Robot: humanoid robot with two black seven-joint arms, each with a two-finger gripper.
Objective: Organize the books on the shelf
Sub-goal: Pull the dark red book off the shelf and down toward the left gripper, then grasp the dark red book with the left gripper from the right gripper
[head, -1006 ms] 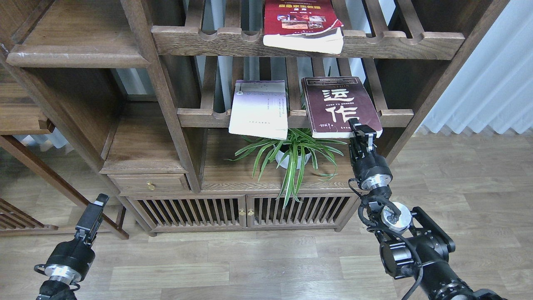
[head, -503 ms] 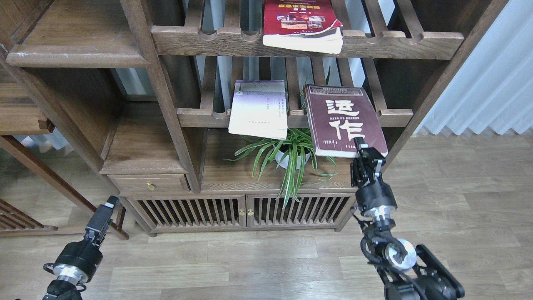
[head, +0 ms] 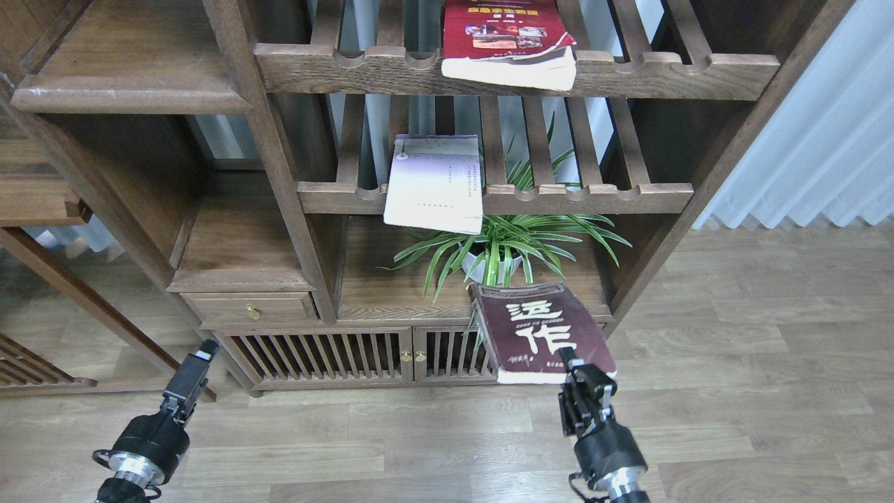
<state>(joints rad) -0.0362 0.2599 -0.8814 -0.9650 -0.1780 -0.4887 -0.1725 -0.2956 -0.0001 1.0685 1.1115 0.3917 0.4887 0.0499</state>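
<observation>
Right claw clamped on near edge of maroon book, held in air below and in front of plant; left claw low, far left of plant, moving right, cannot tell if apart; pale book on slatted rack just above plant, red book on top rack, solid shelf up-left bare: none placed yet

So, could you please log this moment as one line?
right gripper: shut on maroon book, off rack | left gripper: moving right | white book: middle rack | red book: top rack

Both arms: matte black housings, silver wrist rings; left hand and right hand black, blocky.
</observation>
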